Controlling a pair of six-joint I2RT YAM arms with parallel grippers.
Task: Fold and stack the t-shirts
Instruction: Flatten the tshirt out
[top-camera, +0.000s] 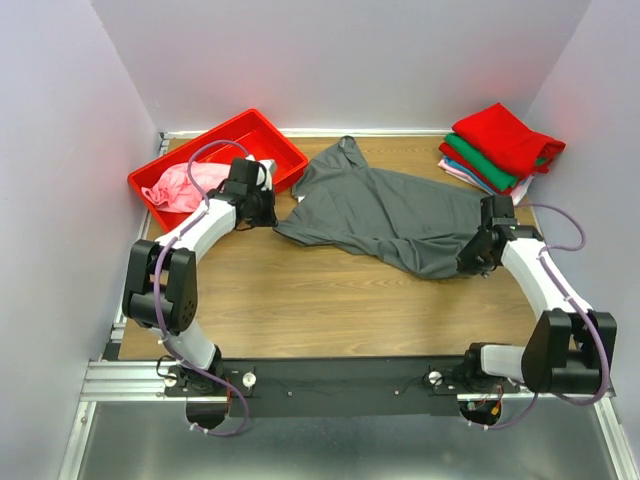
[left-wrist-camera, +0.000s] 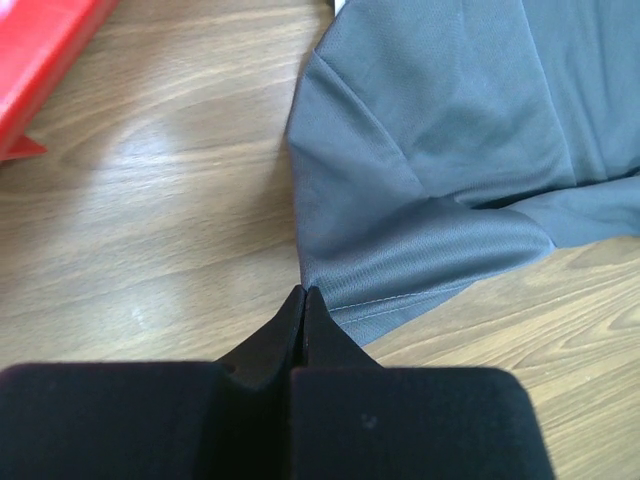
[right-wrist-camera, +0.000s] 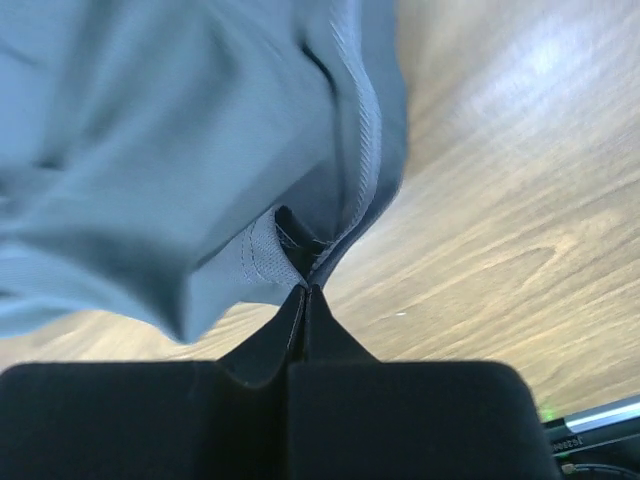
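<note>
A metal rail (top-camera: 100, 381) runs along the near edge, and beyond it a wood-grain table (top-camera: 300, 310) is boxed in by pale walls (top-camera: 350, 60) on the left, right and far sides. The near half of the board is bare wood. Across the middle lies the grey shirt (top-camera: 390, 215), spread open but rumpled. Its collar end points to the left and its body stretches on a slant between the two arms, with soft folds through the cloth and a stitched hem along its near edge. The left gripper (top-camera: 268, 218) sits at the shirt's left corner. In the left wrist view its jaws are pressed tight together, with the tips at the hem corner and apparently pinching it, while the cloth there is lifted off the wood. The right gripper (top-camera: 472, 262) is at the shirt's near right end, clamped on a bunched fold of hem that rises off the table to its tips. At the far left a red bin (top-camera: 285, 139) stands askew, just beside the left gripper, with a crumpled pink shirt (top-camera: 190, 185) in it. At the far right corner, near the wall, is a folded stack with a red shirt (top-camera: 505, 138) on top, a green shirt (top-camera: 490, 168) under it and a pale pink shirt (top-camera: 458, 172) at the bottom. Open wood shows between the stack and the grey shirt.
</note>
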